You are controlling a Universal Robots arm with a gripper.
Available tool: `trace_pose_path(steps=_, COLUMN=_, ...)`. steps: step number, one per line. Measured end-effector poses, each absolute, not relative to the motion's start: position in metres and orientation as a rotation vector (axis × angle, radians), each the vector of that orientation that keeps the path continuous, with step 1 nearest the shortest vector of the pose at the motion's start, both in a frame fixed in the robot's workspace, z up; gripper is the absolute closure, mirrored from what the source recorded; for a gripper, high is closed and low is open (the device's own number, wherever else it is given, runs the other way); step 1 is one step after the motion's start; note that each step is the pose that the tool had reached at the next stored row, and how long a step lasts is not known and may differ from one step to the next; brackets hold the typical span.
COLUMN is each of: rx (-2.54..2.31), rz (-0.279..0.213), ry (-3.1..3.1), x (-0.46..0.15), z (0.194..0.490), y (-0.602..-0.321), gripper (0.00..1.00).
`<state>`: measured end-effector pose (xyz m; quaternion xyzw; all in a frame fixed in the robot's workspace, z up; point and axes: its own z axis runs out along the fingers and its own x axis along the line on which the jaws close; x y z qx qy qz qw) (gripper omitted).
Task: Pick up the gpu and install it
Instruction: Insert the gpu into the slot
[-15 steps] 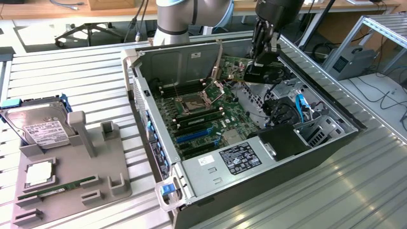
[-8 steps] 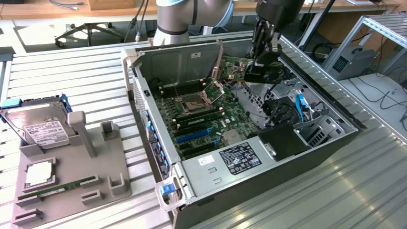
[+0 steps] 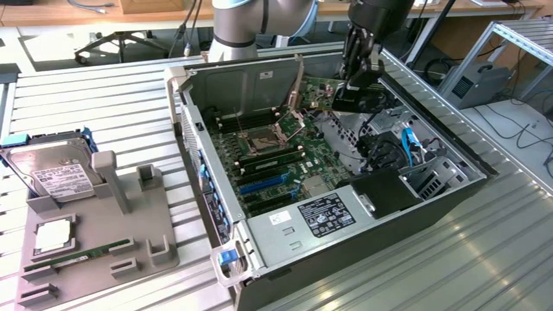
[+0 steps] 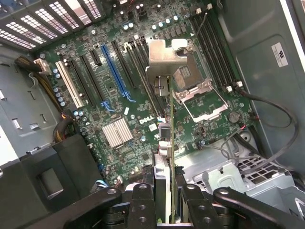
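Pick-up complete, installation outstanding: the gripper (image 4: pixel 166 196) pinches the gpu (image 4: pixel 163 148) edge-on between its fingers, with the card projecting beyond them, clear above the motherboard (image 4: pixel 95 119) and not yet seated in any slot.

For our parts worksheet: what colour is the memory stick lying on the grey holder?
The memory stick is green; exterior view.
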<state>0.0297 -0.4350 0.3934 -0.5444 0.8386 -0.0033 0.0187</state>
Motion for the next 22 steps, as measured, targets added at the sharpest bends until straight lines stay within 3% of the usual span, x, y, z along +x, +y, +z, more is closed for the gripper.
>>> trace_pose_path(steps=22, rx=-1.758, rz=-0.009, ry=2.558, x=0.0334, z=0.3934, y=-0.435, gripper=0.73)
